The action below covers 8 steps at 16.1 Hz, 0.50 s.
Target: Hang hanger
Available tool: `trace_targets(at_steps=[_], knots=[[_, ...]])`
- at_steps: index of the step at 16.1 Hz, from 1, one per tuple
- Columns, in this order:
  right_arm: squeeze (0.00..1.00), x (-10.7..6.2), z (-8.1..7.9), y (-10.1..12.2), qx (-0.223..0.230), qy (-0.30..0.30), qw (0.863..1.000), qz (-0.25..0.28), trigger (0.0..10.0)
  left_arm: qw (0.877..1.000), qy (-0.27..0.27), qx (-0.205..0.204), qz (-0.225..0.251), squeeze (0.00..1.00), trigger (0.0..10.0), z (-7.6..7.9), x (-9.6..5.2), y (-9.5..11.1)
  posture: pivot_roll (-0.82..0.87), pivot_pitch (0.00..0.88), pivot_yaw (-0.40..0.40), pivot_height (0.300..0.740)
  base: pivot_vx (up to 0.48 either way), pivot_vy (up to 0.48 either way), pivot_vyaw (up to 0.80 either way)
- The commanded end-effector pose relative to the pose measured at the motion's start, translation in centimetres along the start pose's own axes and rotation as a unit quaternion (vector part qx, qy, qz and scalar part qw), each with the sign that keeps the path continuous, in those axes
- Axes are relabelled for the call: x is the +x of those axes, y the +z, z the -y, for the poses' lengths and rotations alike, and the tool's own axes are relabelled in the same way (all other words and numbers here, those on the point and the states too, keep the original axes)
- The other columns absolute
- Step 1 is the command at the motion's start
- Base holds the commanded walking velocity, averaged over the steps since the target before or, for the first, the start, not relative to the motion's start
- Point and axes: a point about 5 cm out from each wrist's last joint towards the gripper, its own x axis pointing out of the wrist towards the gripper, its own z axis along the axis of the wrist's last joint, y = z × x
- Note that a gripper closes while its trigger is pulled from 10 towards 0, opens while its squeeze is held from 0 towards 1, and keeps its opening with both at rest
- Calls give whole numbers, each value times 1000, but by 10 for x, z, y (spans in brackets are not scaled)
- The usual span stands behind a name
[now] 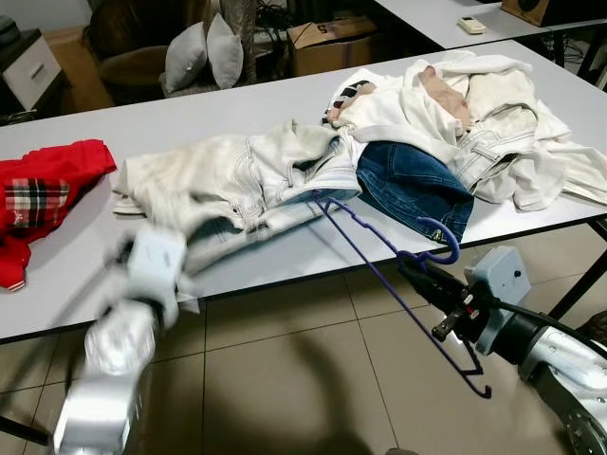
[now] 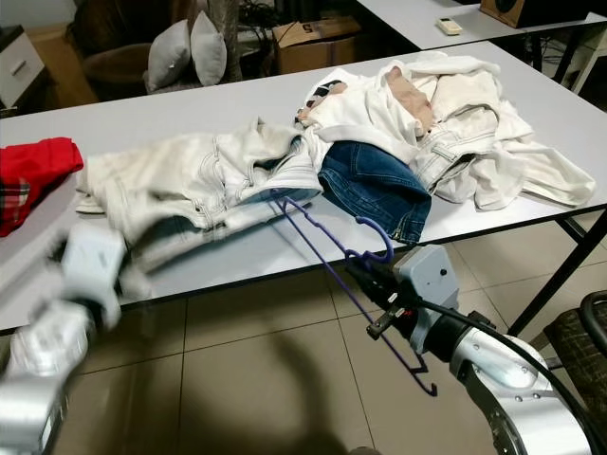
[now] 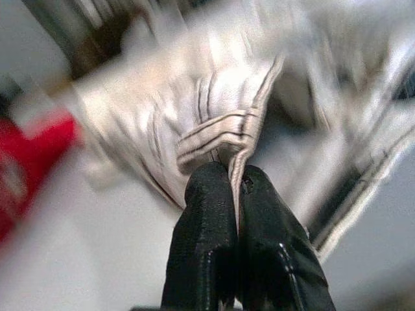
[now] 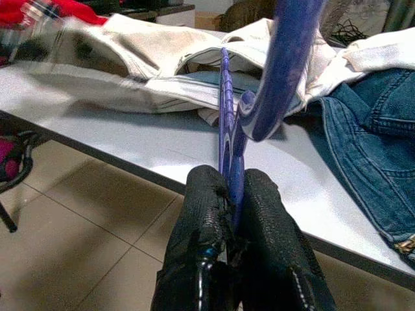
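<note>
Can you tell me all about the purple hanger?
The purple hanger is thin, like coated wire, with a curled hook. The right gripper pinches it just below the hook, off the table's front edge. One end pokes into the pale jeans on the table; the other end hangs over the tiled floor.

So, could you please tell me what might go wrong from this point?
The right gripper pinches only the thin wire neck of the purple wire hanger, so it could twist or slip. One hanger end sits inside the cream denim trousers, which the left gripper clamps by a thin fold; that fold may pull free. The dark blue jeans near the table edge could get dragged off.
</note>
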Motion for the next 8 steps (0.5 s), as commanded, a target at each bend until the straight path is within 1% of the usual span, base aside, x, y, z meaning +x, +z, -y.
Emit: trace_targets(at_steps=[1, 2, 3, 4, 5, 6, 8], knots=[[0, 0, 6, 1, -4, -15, 1000, -4, 10000, 1000, -16, -3, -10, 698, 10000, 2, -2, -3, -134, 0, 113, 740, 0, 0, 0], [0, 0, 10, 1, -8, -25, 1000, -9, 10000, 999, -42, -4, -5, 1000, 10000, 7, -7, -4, -137, 0, 114, 740, 0, 0, 0], [0, 0, 11, 1, -10, -23, 1000, -13, 10000, 997, -77, 0, 18, 1000, 10000, 6, -11, 2, -137, 0, 116, 740, 0, 0, 0], [0, -1, 11, 0, -12, -22, 1000, -13, 10000, 995, -95, -5, 28, 1000, 10000, 5, -13, 5, -136, 0, 116, 740, 0, 0, 0], [0, -1, 11, 0, -12, -22, 1000, -13, 10000, 995, -95, -5, 28, 1000, 10000, 5, -13, 5, -136, 0, 116, 740, 0, 0, 0], [0, 0, 13, 1, -11, -23, 1000, -11, 10000, 987, -143, 10, 73, 1000, 10000, -2, -20, 14, -135, 0, 115, 740, 0, 0, 0], [0, 2, 13, 2, -10, -22, 1000, -6, 10000, 976, -191, 24, 102, 1000, 10000, -5, -28, 20, -130, 0, 111, 740, 0, 0, 0]])
